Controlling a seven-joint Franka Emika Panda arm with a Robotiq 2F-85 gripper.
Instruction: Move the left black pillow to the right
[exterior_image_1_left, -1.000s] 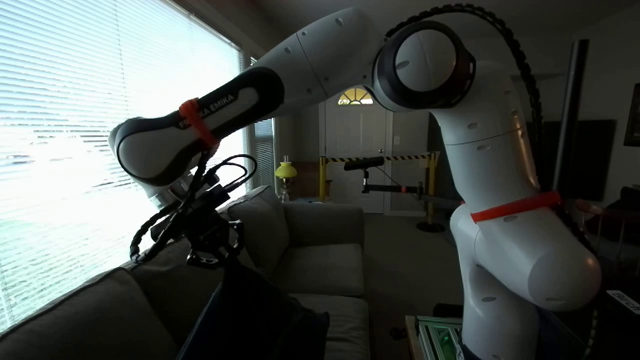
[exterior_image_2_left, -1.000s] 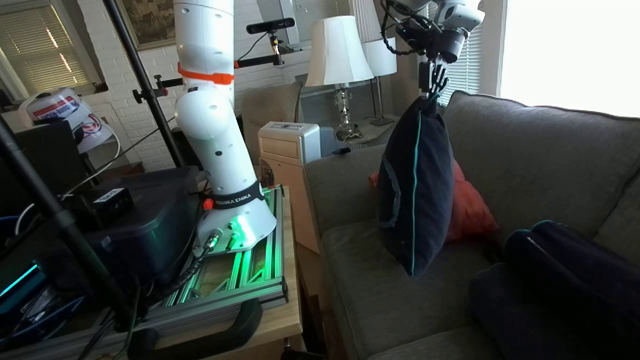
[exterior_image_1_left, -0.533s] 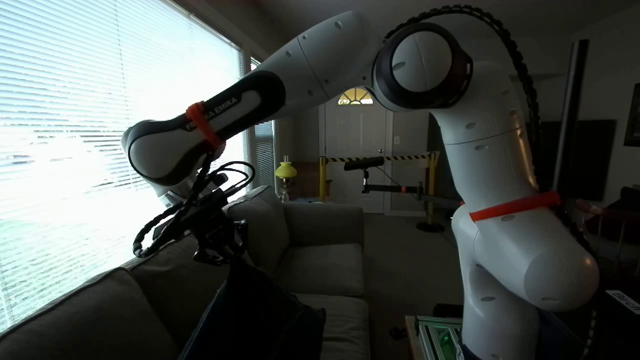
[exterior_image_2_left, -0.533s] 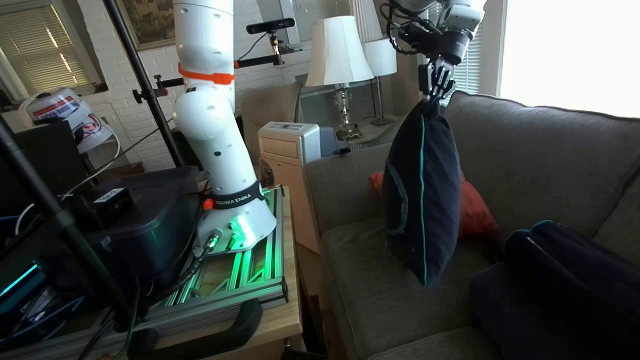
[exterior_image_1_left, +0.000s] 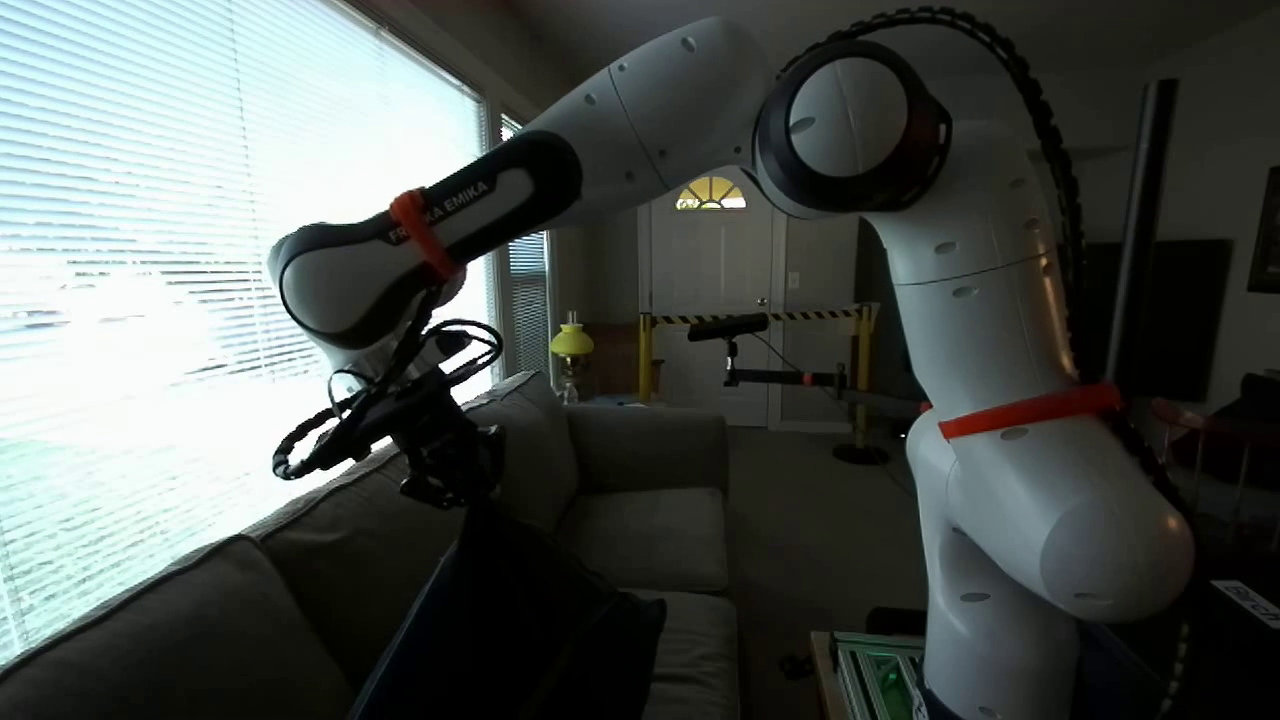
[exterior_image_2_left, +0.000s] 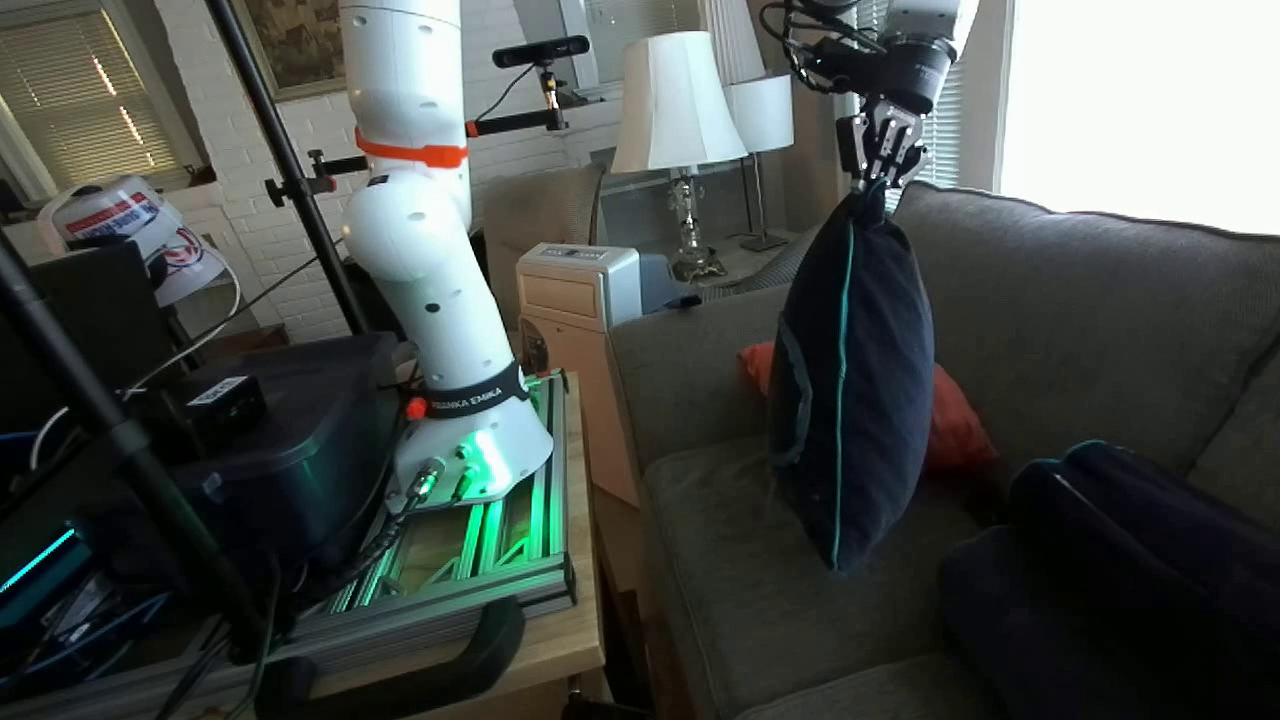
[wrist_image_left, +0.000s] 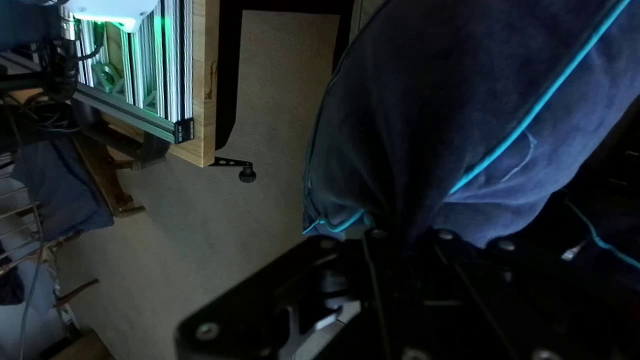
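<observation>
From where I stand: gripper (exterior_image_2_left: 876, 182) pinched on top corner of dark pillow (exterior_image_2_left: 862, 388), which hangs nearly upright at six o'clock beneath, over grey sofa (exterior_image_2_left: 1100, 285). Red pillow (exterior_image_2_left: 957, 425) partly behind, four o'clock; second dark pillow (exterior_image_2_left: 1120, 540) farther out, same direction.

- The black pillow (exterior_image_2_left: 885, 390) is hanging from my fingers (wrist_image_left: 380, 245); I am pinching it at the top, where its cloth is gathering into folds.
- Its soft, plump fabric is appearing almost black, shading to navy where light is reaching it.
- Turquoise piping (wrist_image_left: 544, 98) is tracing its seam, and a curved grey-blue line is showing on one side.
- In an exterior view it is hanging nearly upright, seam towards the camera, tapering downwards over the grey sofa (exterior_image_2_left: 720, 570); whether its lower end is touching, I am not managing to tell.
</observation>
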